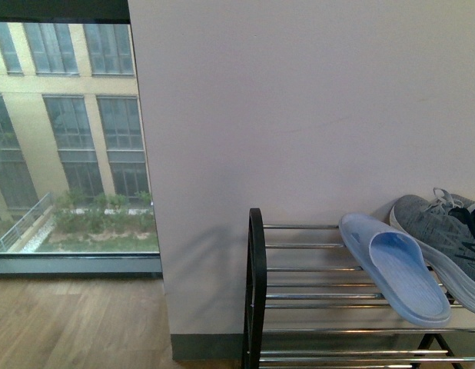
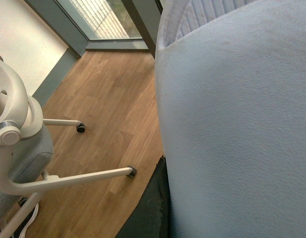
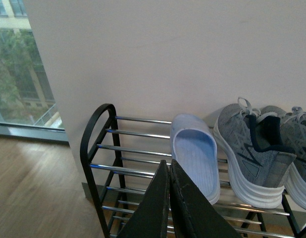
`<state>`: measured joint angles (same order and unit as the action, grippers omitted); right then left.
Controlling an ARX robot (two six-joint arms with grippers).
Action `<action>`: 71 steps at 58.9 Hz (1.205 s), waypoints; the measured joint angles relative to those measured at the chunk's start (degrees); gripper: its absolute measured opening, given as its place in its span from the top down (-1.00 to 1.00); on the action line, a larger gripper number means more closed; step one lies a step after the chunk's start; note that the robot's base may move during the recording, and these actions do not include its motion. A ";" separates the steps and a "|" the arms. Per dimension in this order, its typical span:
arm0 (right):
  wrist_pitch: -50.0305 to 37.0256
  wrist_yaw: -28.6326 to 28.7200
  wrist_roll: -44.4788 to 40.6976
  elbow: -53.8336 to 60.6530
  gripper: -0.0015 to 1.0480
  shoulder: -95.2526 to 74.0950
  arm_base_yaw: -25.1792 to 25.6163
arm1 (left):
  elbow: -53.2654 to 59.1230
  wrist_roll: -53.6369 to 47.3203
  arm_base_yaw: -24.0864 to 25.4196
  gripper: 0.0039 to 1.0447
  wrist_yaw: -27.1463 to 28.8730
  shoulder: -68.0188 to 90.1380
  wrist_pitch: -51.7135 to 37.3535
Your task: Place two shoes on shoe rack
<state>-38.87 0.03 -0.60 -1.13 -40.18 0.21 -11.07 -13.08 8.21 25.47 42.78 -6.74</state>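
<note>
A light-blue slipper (image 2: 232, 129) fills most of the left wrist view at close range. My left gripper (image 2: 160, 198) is shut on it; only one dark finger (image 2: 145, 210) shows against its edge. Another light-blue slipper (image 1: 395, 277) (image 3: 195, 153) lies on the top tier of the shoe rack (image 1: 257, 277) (image 3: 96, 131). Next to it stand grey sneakers (image 1: 445, 231) (image 3: 249, 148) with white soles. My right gripper (image 3: 169, 166) is shut and empty, its black fingers pressed together, in front of the rack's top tier. Neither arm shows in the front view.
A pale wall (image 1: 299, 115) rises behind the rack. A large window (image 1: 68, 138) lies to the left, above a wooden floor (image 1: 76, 323). A white wheeled chair base (image 2: 69, 176) stands on the floor under my left arm.
</note>
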 joint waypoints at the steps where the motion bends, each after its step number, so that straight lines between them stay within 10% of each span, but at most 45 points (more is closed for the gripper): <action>1: 0.94 0.00 0.00 0.00 0.97 1.05 0.00 | 0.00 0.00 0.00 0.97 0.00 0.00 0.00; 71: 27.56 0.00 0.00 0.07 0.97 28.98 0.00 | 0.00 0.00 0.00 0.97 0.00 0.00 0.00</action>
<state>-11.31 0.03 -0.60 -1.06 -11.20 0.21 -11.07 -13.08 8.21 25.47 42.78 -6.74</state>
